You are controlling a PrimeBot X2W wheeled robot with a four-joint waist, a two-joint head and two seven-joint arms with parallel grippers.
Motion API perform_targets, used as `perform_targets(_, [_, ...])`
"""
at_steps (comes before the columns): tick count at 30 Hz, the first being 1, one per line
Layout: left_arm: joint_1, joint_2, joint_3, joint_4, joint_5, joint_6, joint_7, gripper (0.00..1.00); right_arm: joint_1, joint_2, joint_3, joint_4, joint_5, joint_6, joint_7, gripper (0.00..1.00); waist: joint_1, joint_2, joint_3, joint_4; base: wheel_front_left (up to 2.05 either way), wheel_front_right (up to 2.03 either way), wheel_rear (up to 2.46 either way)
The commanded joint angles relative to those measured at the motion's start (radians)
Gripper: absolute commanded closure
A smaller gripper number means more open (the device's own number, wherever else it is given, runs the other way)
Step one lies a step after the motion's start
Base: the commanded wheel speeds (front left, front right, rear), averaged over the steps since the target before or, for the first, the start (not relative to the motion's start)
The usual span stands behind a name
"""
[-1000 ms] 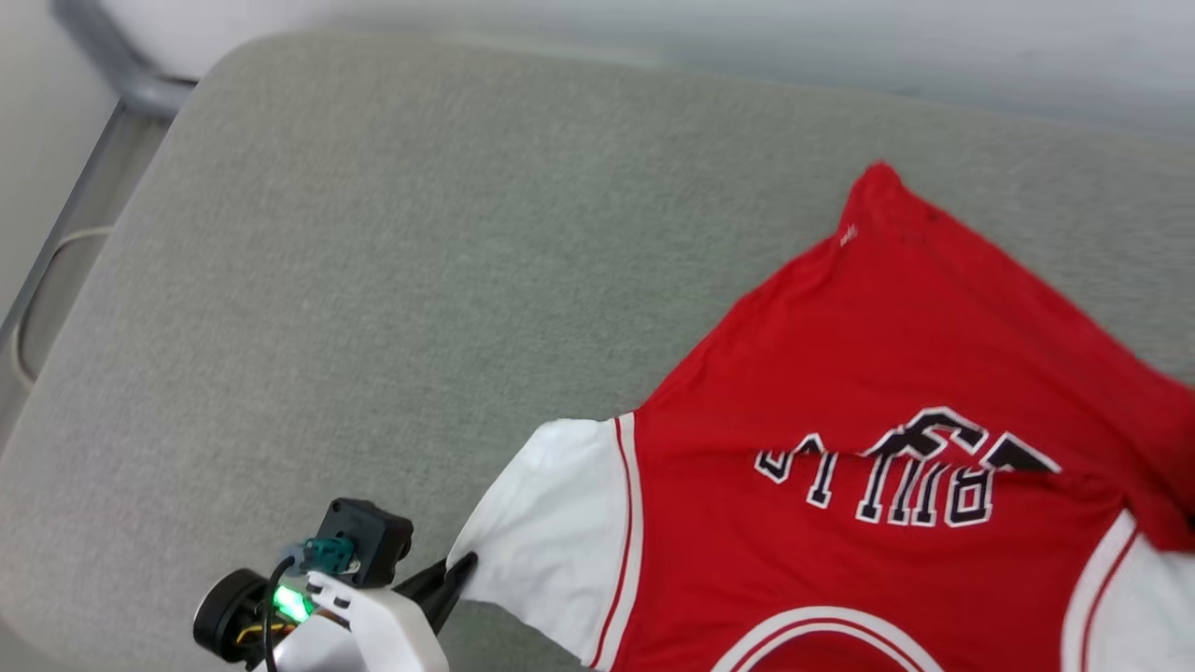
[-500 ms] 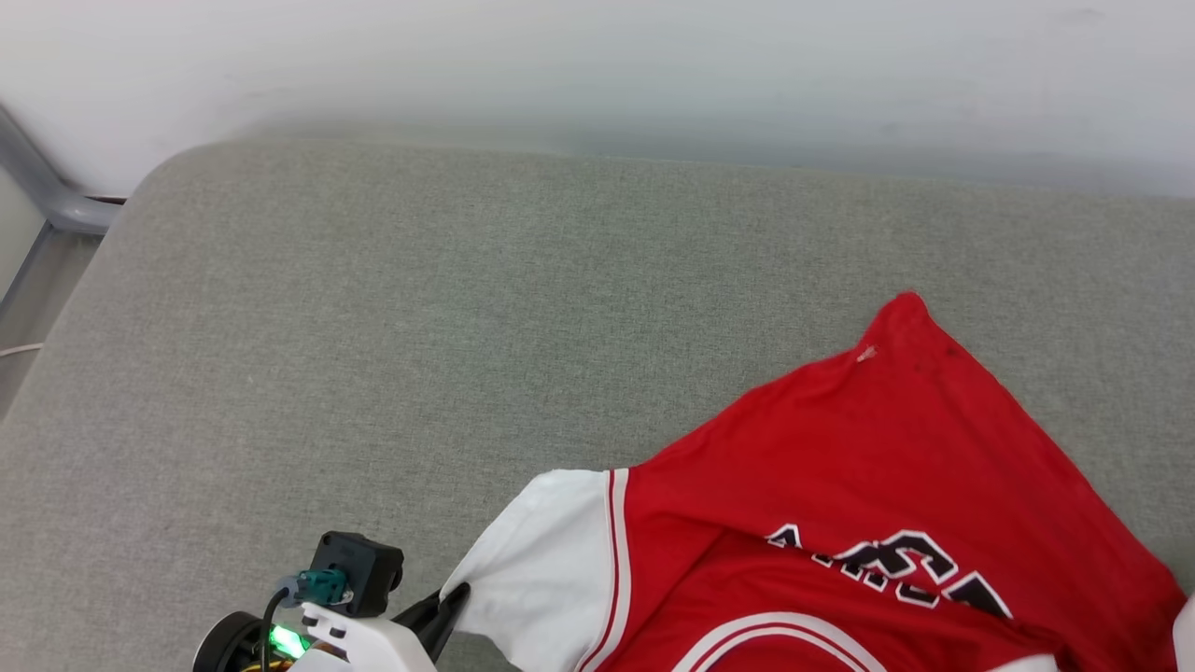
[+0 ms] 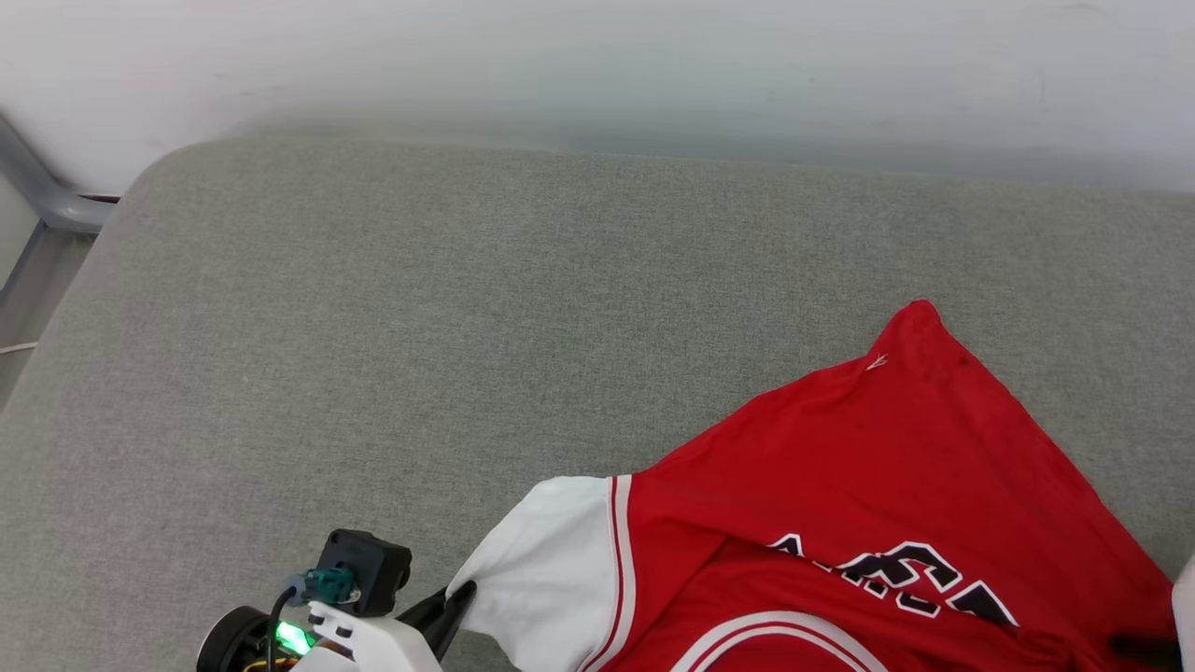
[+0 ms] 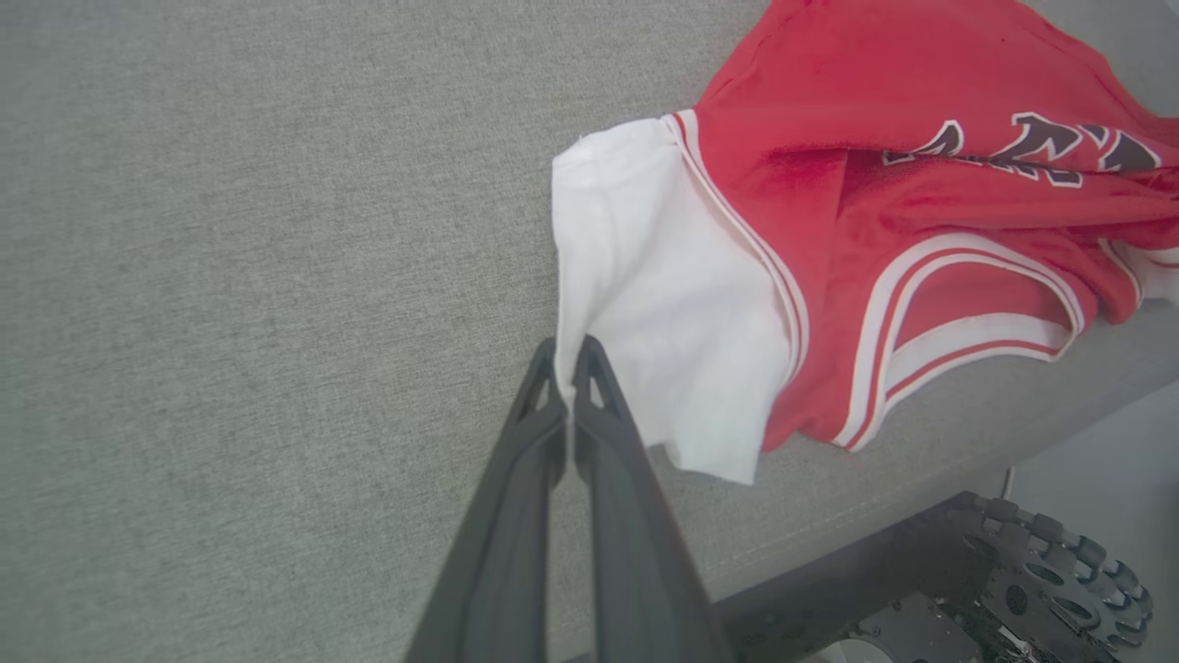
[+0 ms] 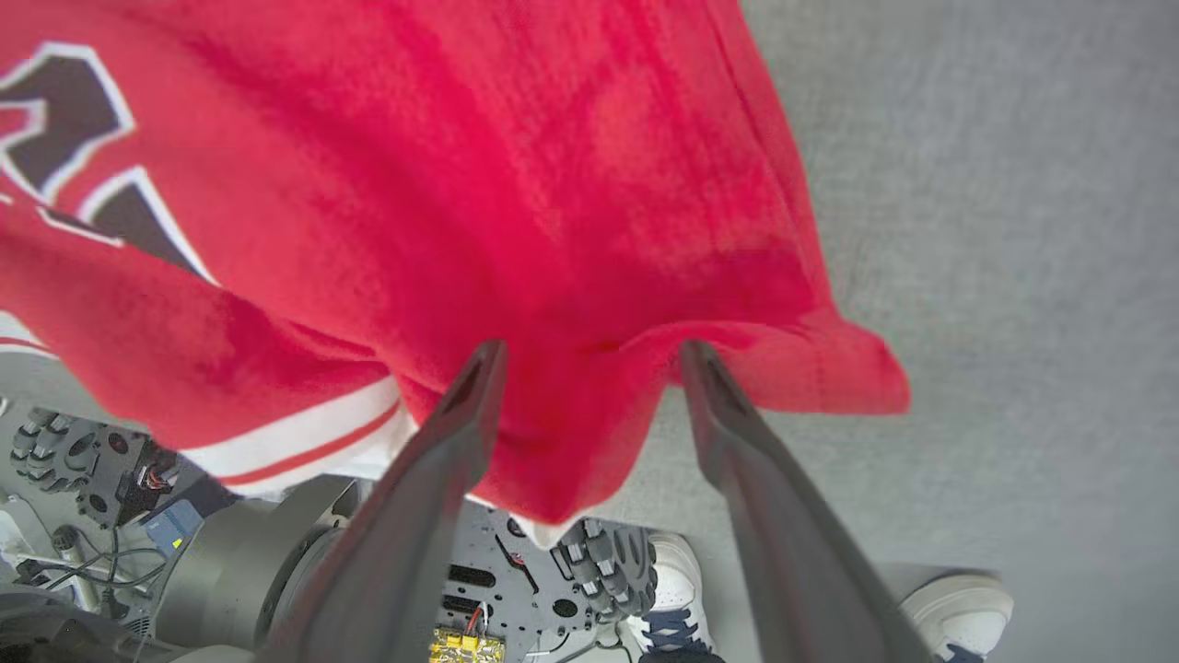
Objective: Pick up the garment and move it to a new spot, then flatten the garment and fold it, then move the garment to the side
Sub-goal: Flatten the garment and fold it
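Note:
The garment [image 3: 887, 467], a red jersey with white sleeves and black-and-white lettering, lies bunched at the near right of the grey cushion [image 3: 373, 327]. My left gripper [image 3: 457, 597] sits at the lower left, shut on the edge of the white sleeve [image 4: 663, 285]; in the left wrist view the left gripper [image 4: 569, 345] pinches that edge between closed fingers. My right gripper [image 5: 589, 348] stands open, jaws wide apart, and a loose fold of the garment [image 5: 461, 184] hangs between and behind its fingers at the cushion's near edge.
A white wall runs behind the cushion, and a grey metal frame [image 3: 37, 196] is at the far left. My wheeled base [image 4: 1041, 562] shows below the cushion's front edge. A person's white shoes [image 5: 958, 608] stand on the floor nearby.
The head camera has tilted, bringing the wall into view. The garment's lettered part has sagged into a fold nearer me. The right gripper's jaws have parted; the left still pinches the sleeve.

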Motion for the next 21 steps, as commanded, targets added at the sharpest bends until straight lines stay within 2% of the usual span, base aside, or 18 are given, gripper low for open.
perform_targets(1, [-0.009, 0.003, 0.001, -0.006, 0.005, 0.006, 0.004, 1.0, -0.031, -0.017, 0.006, -0.023, 0.009, -0.001, 0.006, 0.0, 0.0001, 0.0, 0.002, 0.002, 0.0, 0.0, 0.0])
perform_targets(5, [-0.017, 0.007, -0.002, -0.025, 0.011, 0.009, 0.007, 1.0, -0.094, -0.058, 0.021, -0.123, 0.056, -0.001, 0.052, 0.0, 0.0001, 0.0, 0.015, 0.015, 0.0, 0.0, 0.0])
perform_targets(6, [-0.027, 0.008, -0.003, -0.04, 0.017, 0.008, 0.01, 1.0, -0.165, -0.064, 0.03, -0.193, 0.062, -0.001, 0.088, 0.0, 0.0001, 0.0, 0.036, 0.031, 0.0, 0.0, 0.0])
perform_targets(9, [-0.049, 0.007, -0.008, -0.061, 0.029, 0.002, 0.008, 1.0, -0.289, -0.026, 0.059, -0.214, 0.035, -0.001, 0.136, 0.0, 0.0001, 0.0, 0.077, 0.063, 0.0, 0.0, 0.0])
perform_targets(16, [-0.104, -0.012, -0.029, -0.077, 0.049, -0.019, 0.002, 1.0, -0.486, -0.015, 0.098, -0.095, -0.067, -0.001, 0.184, 0.0, 0.0001, 0.0, 0.176, 0.146, 0.0, 0.0, 0.0])
perform_targets(17, [-0.111, -0.017, -0.033, -0.077, 0.05, -0.021, 0.0, 1.0, -0.509, -0.019, 0.104, -0.072, -0.085, -0.001, 0.184, 0.0, 0.0001, 0.0, 0.189, 0.158, 0.0, 0.0, 0.0])
perform_targets(18, [-0.129, -0.028, -0.045, -0.071, 0.056, -0.029, -0.003, 1.0, -0.568, -0.029, 0.115, 0.003, -0.133, -0.001, 0.172, 0.0, 0.0001, 0.0, 0.221, 0.19, 0.0, 0.0, 0.0])
perform_targets(21, [-0.149, -0.04, -0.056, -0.065, 0.059, -0.04, -0.008, 1.0, -0.623, -0.031, 0.113, 0.069, -0.166, -0.001, 0.155, 0.0, 0.0001, 0.0, 0.25, 0.22, 0.0, 0.0, 0.0])
